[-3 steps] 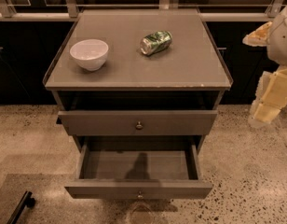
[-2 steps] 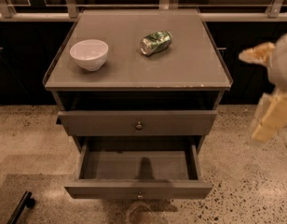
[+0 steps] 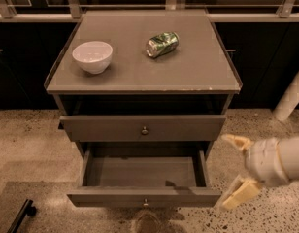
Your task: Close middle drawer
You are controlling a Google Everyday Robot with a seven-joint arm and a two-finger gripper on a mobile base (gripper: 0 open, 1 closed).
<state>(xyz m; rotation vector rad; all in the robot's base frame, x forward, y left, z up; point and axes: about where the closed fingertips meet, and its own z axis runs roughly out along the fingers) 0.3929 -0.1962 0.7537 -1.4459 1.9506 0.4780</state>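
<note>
The middle drawer (image 3: 144, 196) is grey-brown with a small round knob (image 3: 145, 203). It is pulled far out of the cabinet, and its inside is bare. My gripper (image 3: 234, 169) hangs just right of the drawer's front right corner, at the level of its side wall. Its pale fingers (image 3: 237, 142) point left, spread wide apart, and hold nothing. It does not touch the drawer.
The drawer above (image 3: 144, 127) stands slightly out. On the cabinet top (image 3: 198, 76) sit a white bowl (image 3: 92, 56) and a green can (image 3: 162, 44) on its side. A dark bar (image 3: 21, 216) lies on the floor at lower left. A white post (image 3: 291, 101) stands at right.
My gripper has come down from the upper right, beside the cabinet top, to the level of the open drawer and moved left toward it. The drawers, bowl and can have not moved.
</note>
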